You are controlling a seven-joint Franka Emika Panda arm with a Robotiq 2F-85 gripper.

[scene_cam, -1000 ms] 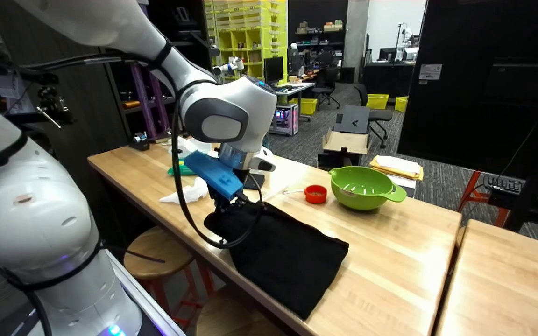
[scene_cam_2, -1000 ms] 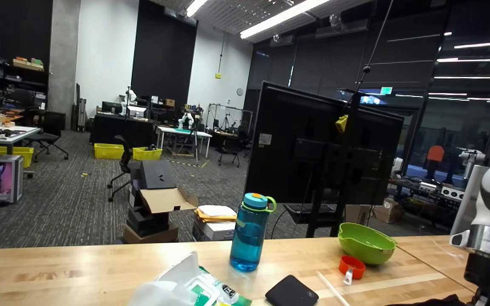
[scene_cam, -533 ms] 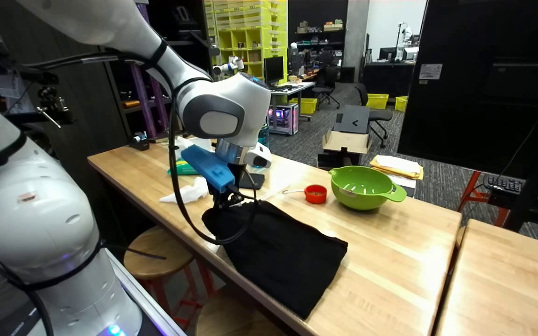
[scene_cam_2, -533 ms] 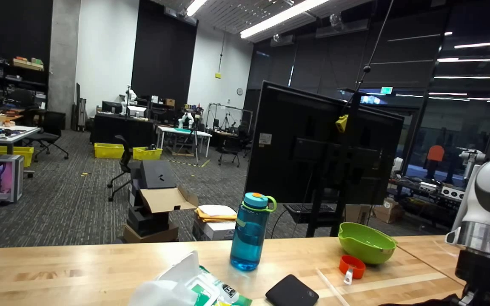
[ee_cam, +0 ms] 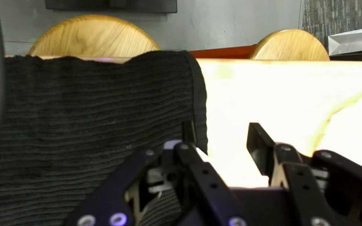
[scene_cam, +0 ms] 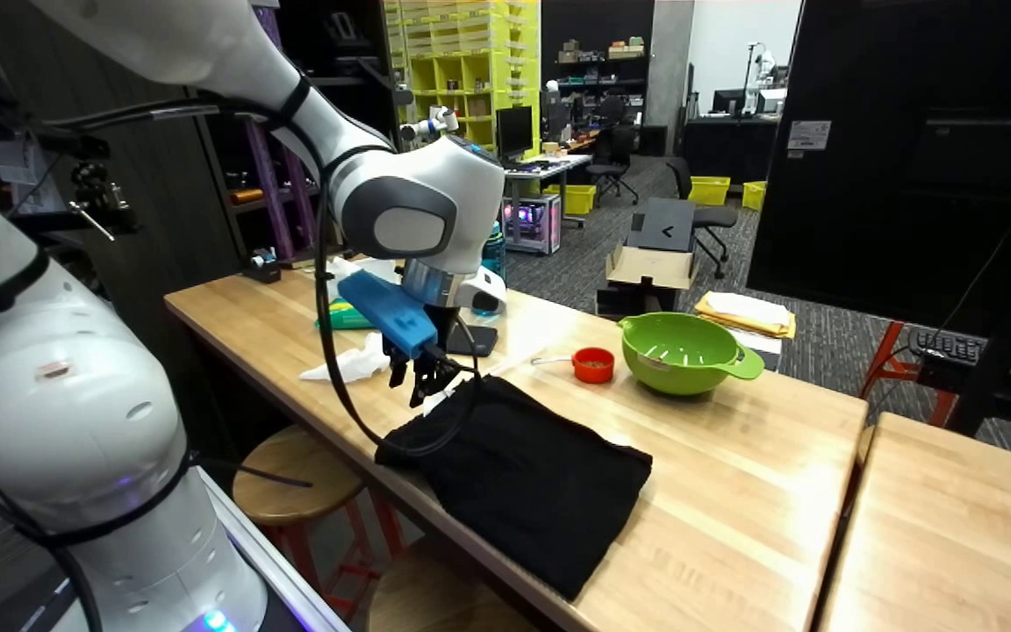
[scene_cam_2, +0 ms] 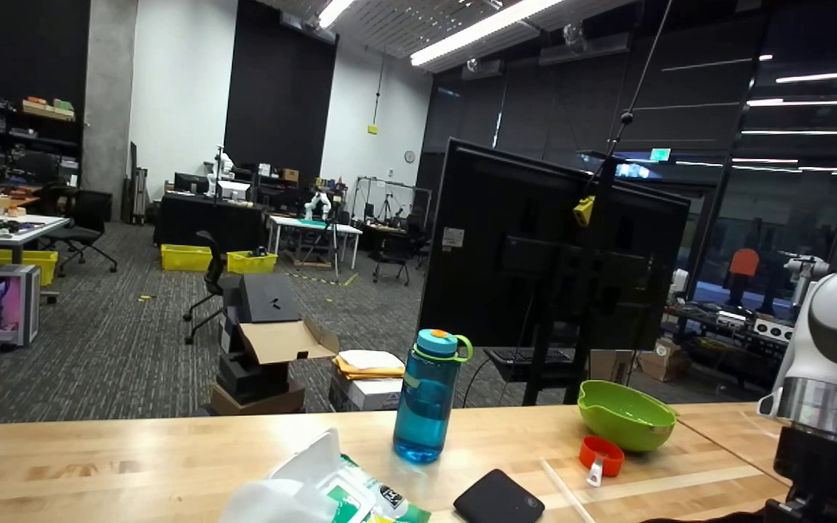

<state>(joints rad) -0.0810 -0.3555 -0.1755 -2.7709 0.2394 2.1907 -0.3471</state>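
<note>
A black ribbed cloth (scene_cam: 549,483) lies spread on the wooden table, along its edge on the robot's side. It fills the left of the wrist view (ee_cam: 99,119), and a sliver of it shows low in an exterior view (scene_cam_2: 713,519). My gripper (scene_cam: 409,389) is open and empty, just above the cloth's hemmed edge. In the wrist view the gripper (ee_cam: 223,135) has one finger over the cloth near the hem and the other over the bright bare table. Whether a fingertip touches the cloth I cannot tell. In an exterior view (scene_cam_2: 796,508) the fingers are mostly cut off.
A green bowl (scene_cam: 681,355) and a red measuring cup (scene_cam: 593,365) stand beyond the cloth. A blue bottle (scene_cam_2: 427,399), a black flat case (scene_cam_2: 498,500), a white stick (scene_cam_2: 567,490) and a green-white packet (scene_cam_2: 360,494) are further along the table. Stools (scene_cam: 299,474) stand below the edge.
The gripper has moved slightly left in an exterior view, then opened and let go of the cloth. The cloth's end, bunched at the fingers before, now lies flatter on the table.
</note>
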